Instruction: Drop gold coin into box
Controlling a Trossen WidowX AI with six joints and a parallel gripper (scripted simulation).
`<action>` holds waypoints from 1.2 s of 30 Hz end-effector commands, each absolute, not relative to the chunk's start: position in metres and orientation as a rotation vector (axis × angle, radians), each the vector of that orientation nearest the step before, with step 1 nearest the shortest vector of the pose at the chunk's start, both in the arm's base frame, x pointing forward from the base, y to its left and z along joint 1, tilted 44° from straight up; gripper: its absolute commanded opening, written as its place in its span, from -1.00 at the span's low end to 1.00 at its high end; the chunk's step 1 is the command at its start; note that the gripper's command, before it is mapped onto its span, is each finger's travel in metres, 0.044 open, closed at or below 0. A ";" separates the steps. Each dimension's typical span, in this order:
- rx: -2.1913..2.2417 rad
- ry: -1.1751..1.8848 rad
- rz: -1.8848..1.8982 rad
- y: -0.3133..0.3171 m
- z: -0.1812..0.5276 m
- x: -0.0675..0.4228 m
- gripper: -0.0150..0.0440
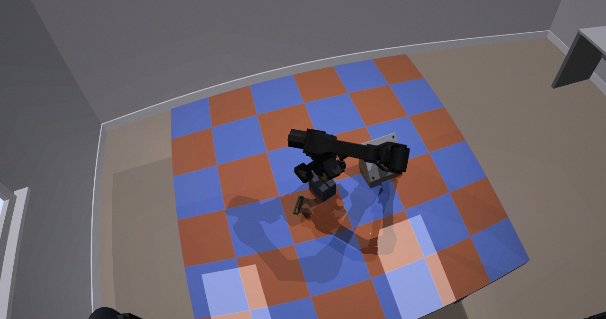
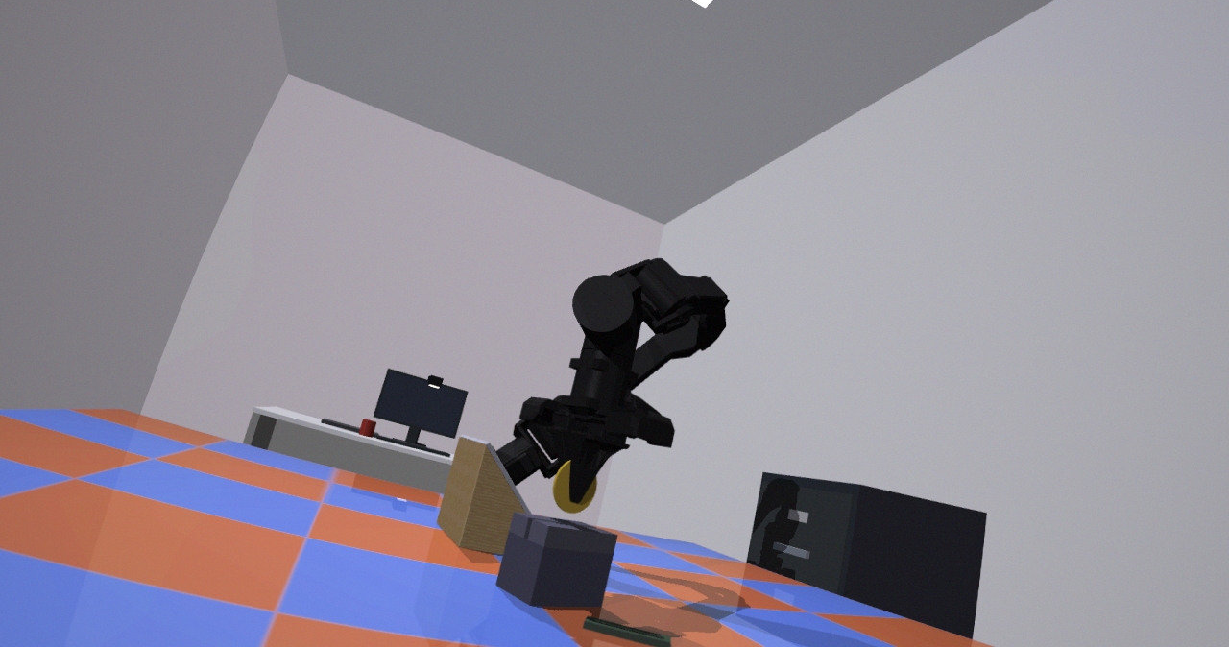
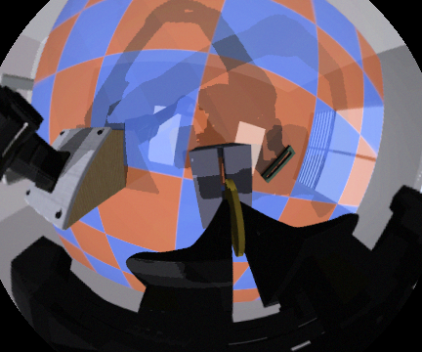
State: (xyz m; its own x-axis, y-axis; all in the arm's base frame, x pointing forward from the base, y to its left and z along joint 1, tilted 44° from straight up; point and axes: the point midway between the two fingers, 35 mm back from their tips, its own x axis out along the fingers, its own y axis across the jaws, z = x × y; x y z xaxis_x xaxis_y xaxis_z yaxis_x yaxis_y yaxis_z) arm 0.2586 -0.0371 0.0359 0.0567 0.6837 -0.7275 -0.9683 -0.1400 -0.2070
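My gripper (image 2: 577, 475) (image 3: 229, 203) is shut on the gold coin (image 2: 567, 490) (image 3: 237, 218) and holds it on edge just above the grey box (image 1: 323, 188) (image 2: 557, 557) (image 3: 223, 179). In the wrist view the coin's edge lines up with the narrow slot (image 3: 222, 166) in the lid. In the exterior view the coin's lower rim hangs a little above the lid. The dark-green holder (image 1: 298, 205) (image 2: 627, 630) (image 3: 277, 163) lies empty on the table beside the box. In the top view the arm hides the coin.
The arm's base sits on a tan and grey block (image 1: 375, 171) (image 2: 476, 497) (image 3: 88, 172) close behind the box. A dark cabinet (image 2: 868, 544) stands to the right in the exterior view. A desk with a monitor (image 2: 419, 407) stands by the far wall.
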 end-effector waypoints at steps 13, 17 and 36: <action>-0.832 0.443 1.511 -0.032 0.032 0.257 -0.49; -0.833 0.442 1.512 -0.031 0.031 0.257 -0.49; -0.845 0.443 1.511 -0.031 0.030 0.259 0.05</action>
